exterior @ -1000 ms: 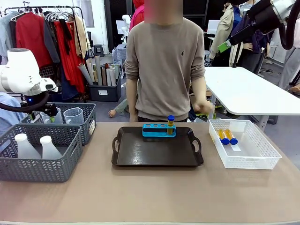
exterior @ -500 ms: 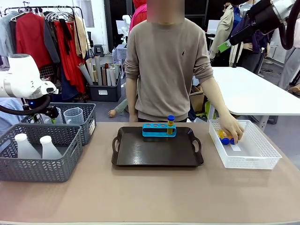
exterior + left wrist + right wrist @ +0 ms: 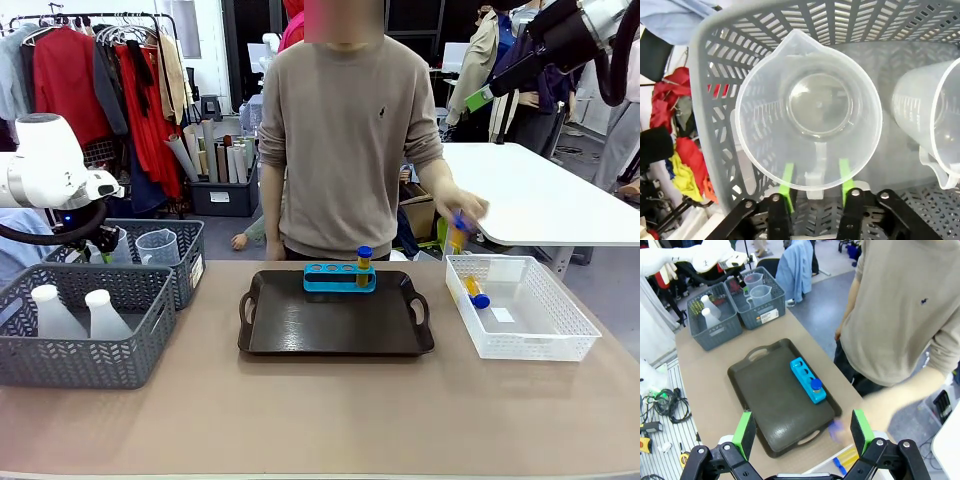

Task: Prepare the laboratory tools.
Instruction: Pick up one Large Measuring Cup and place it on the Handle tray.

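The beaker (image 3: 810, 107) stands upright, mouth up, in the far basket (image 3: 715, 100) at the table's (image 3: 320, 410) far-left corner. Its spout points away from the wrist and its handle points toward it. That's handy, because the handle is the one thin part a two-finger grab can take, so the left gripper (image 3: 816, 167) has it lined up dead centre. The green pads (image 3: 788, 175) straddle the handle just under the rim, one on each side. A sliver of gap shows either way, so the jaws look partly spread, not pinching yet. It reads as the moment right before a grab, which would lift the beaker straight up out of the basket.

A second beaker (image 3: 935, 125) sits just beside it in the same basket, close enough that a sloppy lift could bump it. The near basket (image 3: 80, 340) by the left edge holds two flasks (image 3: 50, 310), untouched.

Mid-table is the tray (image 3: 335, 325), with a blue rack (image 3: 335, 277) along its far side and one tube (image 3: 364, 262) upright in it. The person's hand (image 3: 462, 212) holds another tube (image 3: 455, 240) in the air above the white basket (image 3: 540, 345) on the right side, probably headed for the rack. One more lies in that basket.

The right gripper (image 3: 802, 432) hangs high over the table, spread wide and empty, likely just keeping out of the way.
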`<act>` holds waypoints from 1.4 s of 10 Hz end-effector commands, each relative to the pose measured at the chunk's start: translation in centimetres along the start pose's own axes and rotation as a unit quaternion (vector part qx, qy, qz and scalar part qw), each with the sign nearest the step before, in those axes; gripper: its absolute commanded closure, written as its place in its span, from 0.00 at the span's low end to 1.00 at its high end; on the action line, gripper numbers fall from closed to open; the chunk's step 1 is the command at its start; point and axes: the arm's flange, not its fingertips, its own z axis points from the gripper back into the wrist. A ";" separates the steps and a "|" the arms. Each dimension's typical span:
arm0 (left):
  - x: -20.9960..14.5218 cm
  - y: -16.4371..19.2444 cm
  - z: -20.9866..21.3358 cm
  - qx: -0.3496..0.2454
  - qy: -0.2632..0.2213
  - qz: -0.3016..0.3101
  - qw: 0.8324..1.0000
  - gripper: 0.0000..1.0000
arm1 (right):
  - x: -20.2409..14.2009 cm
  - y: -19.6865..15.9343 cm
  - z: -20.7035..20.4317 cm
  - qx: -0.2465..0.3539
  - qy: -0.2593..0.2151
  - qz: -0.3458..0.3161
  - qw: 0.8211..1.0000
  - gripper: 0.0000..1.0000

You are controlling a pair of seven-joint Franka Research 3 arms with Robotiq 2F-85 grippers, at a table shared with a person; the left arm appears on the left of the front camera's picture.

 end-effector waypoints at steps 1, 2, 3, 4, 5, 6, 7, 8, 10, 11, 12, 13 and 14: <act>0.0 0.7 0.4 -0.010 -0.003 -0.005 1.000 1.00 | 0.1 0.1 0.0 0.001 -0.004 0.001 1.000 0.00; -0.1 0.7 0.6 -0.009 -0.003 -0.002 1.000 1.00 | 0.1 0.1 0.0 0.001 -0.004 0.001 1.000 0.00; -0.1 0.7 0.6 -0.008 -0.004 -0.002 1.000 1.00 | 0.1 0.1 0.0 0.001 -0.004 0.001 1.000 0.00; -0.1 0.8 0.8 -0.007 -0.004 -0.001 1.000 1.00 | 0.1 0.1 0.0 0.001 -0.004 0.001 1.000 0.00; -0.1 1.0 1.3 -0.008 -0.004 -0.003 1.000 1.00 | 0.1 0.1 0.0 0.001 -0.004 0.001 1.000 0.00; -0.1 0.9 2.0 -0.007 -0.005 -0.005 1.000 1.00 | 0.1 0.1 0.0 0.001 -0.004 0.001 1.000 0.00; -0.2 0.6 2.7 -0.013 -0.002 -0.005 1.000 1.00 | 0.1 0.1 0.0 0.001 -0.004 0.001 1.000 0.00; -0.1 0.5 4.0 -0.016 0.001 -0.013 1.000 1.00 | 0.1 0.1 0.0 0.001 -0.004 0.001 1.000 0.00; 0.0 0.1 9.0 -0.024 0.004 -0.049 0.999 1.00 | 0.1 0.1 0.0 0.001 -0.004 0.001 1.000 0.00; 0.2 -0.1 12.3 -0.020 0.002 -0.062 0.998 1.00 | 0.1 0.1 0.0 0.001 -0.004 0.001 1.000 0.00; 0.2 -0.5 15.5 -0.037 -0.005 -0.101 0.994 1.00 | 0.1 0.1 0.0 0.001 -0.004 0.001 1.000 0.00; 0.0 -0.7 18.7 -0.043 -0.004 -0.129 0.991 1.00 | 0.1 0.1 0.0 0.001 -0.004 0.001 1.000 0.00; -0.1 -1.0 21.5 -0.048 -0.016 -0.153 0.987 1.00 | 0.1 0.1 0.0 0.001 -0.004 0.001 1.000 0.00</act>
